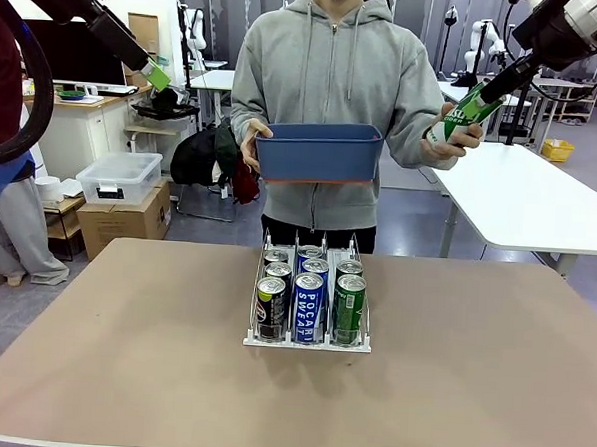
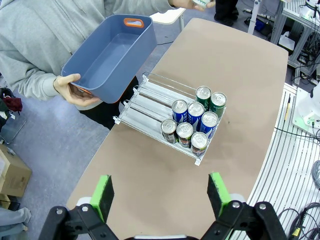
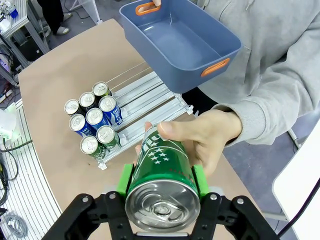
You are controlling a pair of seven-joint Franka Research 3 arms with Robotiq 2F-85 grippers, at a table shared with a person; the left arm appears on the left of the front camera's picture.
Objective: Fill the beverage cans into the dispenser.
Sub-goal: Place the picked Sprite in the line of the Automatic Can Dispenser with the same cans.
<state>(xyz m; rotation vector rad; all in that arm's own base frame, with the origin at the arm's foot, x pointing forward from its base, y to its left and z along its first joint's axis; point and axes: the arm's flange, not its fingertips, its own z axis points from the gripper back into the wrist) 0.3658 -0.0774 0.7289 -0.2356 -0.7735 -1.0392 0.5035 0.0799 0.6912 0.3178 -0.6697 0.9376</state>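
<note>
The dispenser [image 1: 307, 343] stands at the middle of the table's far edge with several beverage cans [image 1: 308, 306] in its three lanes: black on the left, blue in the middle, green on the right. My right gripper [image 3: 162, 181] is shut on a green can [image 3: 159, 162], held high over the far right beside the person; the person's hand [image 3: 200, 135] also grips that can. In the front view this can [image 1: 472, 109] hangs tilted at the top right. My left gripper [image 2: 160, 194] is open and empty, high above the table's left side, with the dispenser [image 2: 147, 100] and its cans [image 2: 192, 120] below it.
The person stands at the far edge, one hand holding an empty blue bin [image 1: 318, 150] above the back of the dispenser. The bin [image 2: 110, 55] has orange handles. Bare brown table [image 1: 121, 354] surrounds the rack on all sides but the back.
</note>
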